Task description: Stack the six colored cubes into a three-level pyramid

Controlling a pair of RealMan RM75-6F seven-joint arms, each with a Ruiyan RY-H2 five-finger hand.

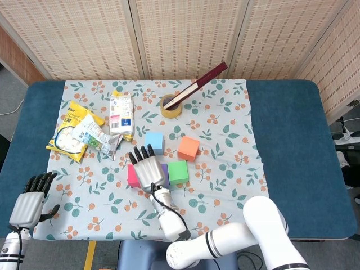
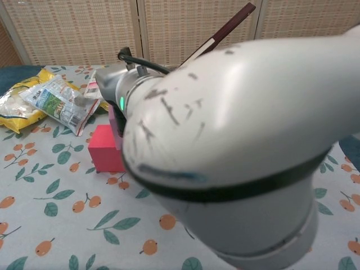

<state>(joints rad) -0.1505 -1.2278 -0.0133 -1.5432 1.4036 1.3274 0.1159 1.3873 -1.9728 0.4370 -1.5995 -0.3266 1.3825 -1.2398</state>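
Observation:
My right hand (image 1: 146, 170) lies fingers forward over a red cube (image 1: 131, 176) and a purple cube (image 1: 164, 170), hiding most of both. In the chest view the red cube (image 2: 104, 149) shows with a sliver of a magenta cube (image 2: 113, 120) on top of it, behind my right arm (image 2: 225, 152). Whether the hand grips the magenta cube is hidden. A green cube (image 1: 178, 171) touches the purple one. The orange cube (image 1: 188, 148) and the light blue cube (image 1: 154, 142) stand apart behind them. My left hand (image 1: 28, 201) hovers over the table's front left corner, holding nothing.
Snack bags (image 1: 79, 132) and a white carton (image 1: 121, 115) lie at the left of the floral cloth (image 1: 225, 146). A tape roll (image 1: 171, 105) with a dark red stick (image 1: 202, 82) leaning on it sits at the back. Blue table (image 1: 292, 135) borders the cloth.

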